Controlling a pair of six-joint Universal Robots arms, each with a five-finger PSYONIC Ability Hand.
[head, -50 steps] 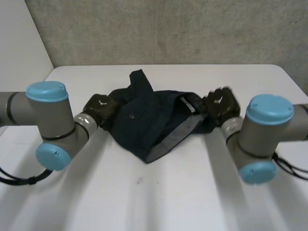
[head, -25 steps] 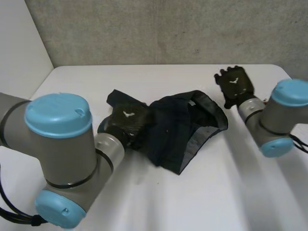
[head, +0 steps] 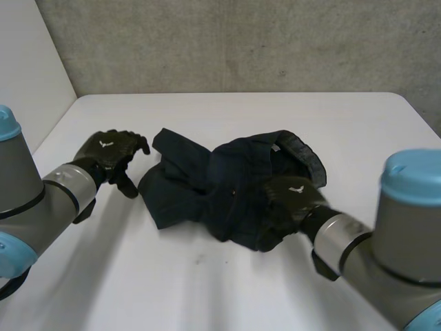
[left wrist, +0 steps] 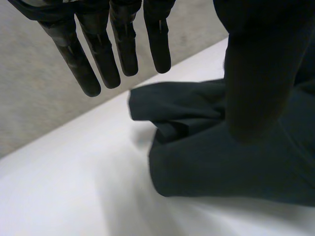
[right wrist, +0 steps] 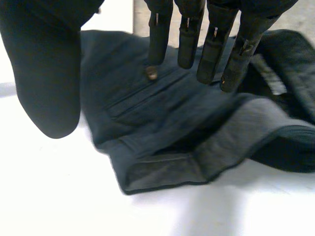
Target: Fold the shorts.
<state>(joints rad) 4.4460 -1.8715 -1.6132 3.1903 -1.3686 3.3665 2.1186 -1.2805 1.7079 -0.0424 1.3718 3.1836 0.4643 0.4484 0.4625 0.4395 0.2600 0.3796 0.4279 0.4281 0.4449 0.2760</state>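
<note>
Both hands are seen spread flat, with nothing grasped. The left hand [head: 110, 153] is held just off the left edge of the shorts [head: 220, 189], above the bare white table [head: 207, 283]. In its wrist view the straight black fingers [left wrist: 125, 49] are splayed slightly apart and the thumb [left wrist: 256, 73] is held away from them, with no cloth between. The right hand [head: 293, 196] is placed over the near right part of the shorts, with its segmented fingers stretched straight out above the fabric; whether the tips press into the cloth cannot be told. The shorts are laid in the middle of the table as a crumpled, uneven heap of dark navy woven cloth, matte and softly creased, with one leg bunched towards the left hand. Just beside the right fingertips a small round brownish button [right wrist: 151, 73] is set above a straight stitched pocket seam. Nearer the right wrist the waistband [right wrist: 197, 162] is turned outward, so that a paler grey lining is shown as a curved, thick-edged band. Behind the table a rough, speckled grey wall [head: 241, 41] is seen.
</note>
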